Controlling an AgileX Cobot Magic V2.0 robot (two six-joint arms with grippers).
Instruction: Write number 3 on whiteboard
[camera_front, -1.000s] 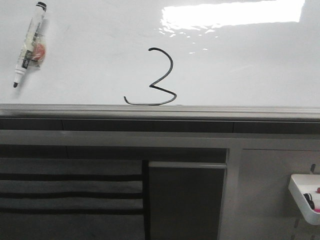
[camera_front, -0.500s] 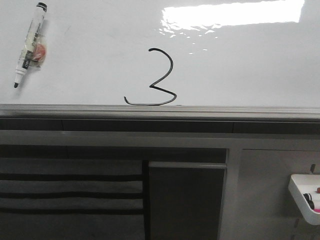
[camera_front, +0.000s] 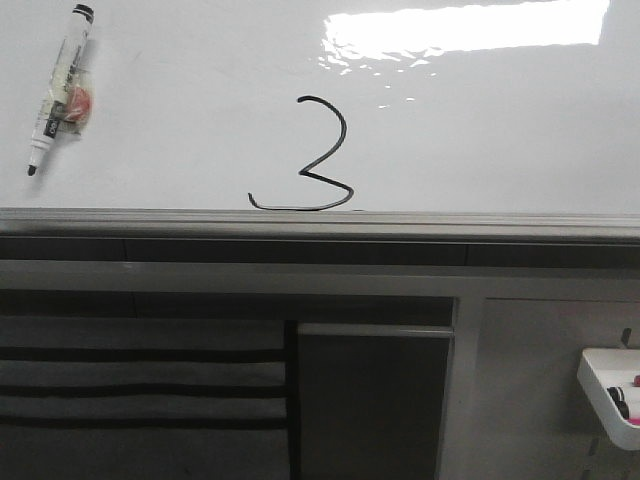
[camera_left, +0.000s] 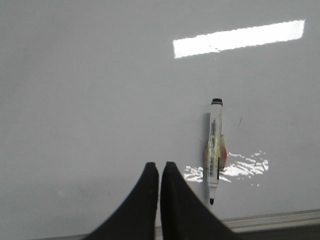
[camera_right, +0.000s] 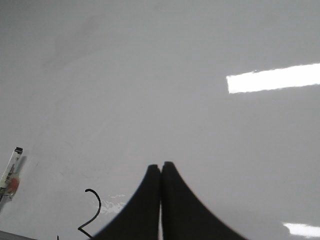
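The whiteboard (camera_front: 480, 120) fills the upper front view, with its grey rim (camera_front: 320, 222) below. A black number 3 (camera_front: 322, 160) with a long flat tail is drawn near the rim. An uncapped marker (camera_front: 60, 85) lies on the board at the far left. In the left wrist view my left gripper (camera_left: 159, 166) is shut and empty, beside the marker (camera_left: 215, 145). In the right wrist view my right gripper (camera_right: 161, 166) is shut and empty, with part of the 3 (camera_right: 92, 210) next to it. Neither gripper shows in the front view.
A small white tray (camera_front: 610, 395) with markers hangs at the lower right under the board. Dark cabinet panels (camera_front: 370, 400) and slats lie below the rim. Bright light reflections (camera_front: 465, 25) sit on the board's upper right.
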